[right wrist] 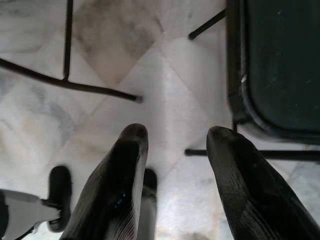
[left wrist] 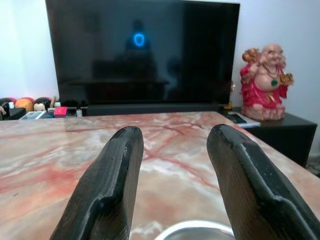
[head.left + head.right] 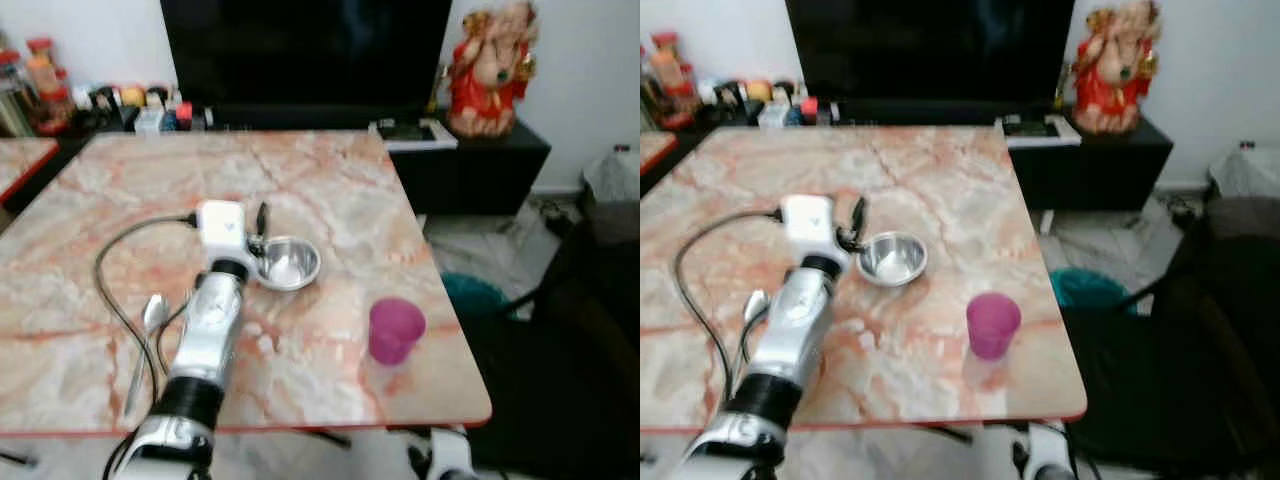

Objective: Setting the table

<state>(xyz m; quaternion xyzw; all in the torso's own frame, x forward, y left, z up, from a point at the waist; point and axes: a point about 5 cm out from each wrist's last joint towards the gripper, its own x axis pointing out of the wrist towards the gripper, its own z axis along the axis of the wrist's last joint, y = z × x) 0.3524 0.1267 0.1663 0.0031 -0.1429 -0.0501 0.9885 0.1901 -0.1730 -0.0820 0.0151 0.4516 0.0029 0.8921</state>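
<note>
I am reaching my left gripper (image 2: 172, 190) over the pink-veined marble table (image 3: 330, 190), its two black fingers spread apart with nothing between them, just beside the steel bowl (image 3: 288, 263). From the head camera I am seeing that round, shiny bowl near the table's middle, a translucent magenta cup (image 3: 395, 329) standing upright toward the near right edge, and a metal spoon (image 3: 146, 342) lying flat to the left of my silver forearm. The left wrist camera is giving me something the head view is not: the bowl's curved rim (image 2: 197, 231) just under the fingertips, with the glossy dark television (image 2: 142, 52) and red figurine (image 2: 266, 82) beyond. My right gripper (image 1: 175, 185) is hanging open over pale marble floor tiles (image 1: 165, 85) beside thin black chair legs (image 1: 70, 82).
</note>
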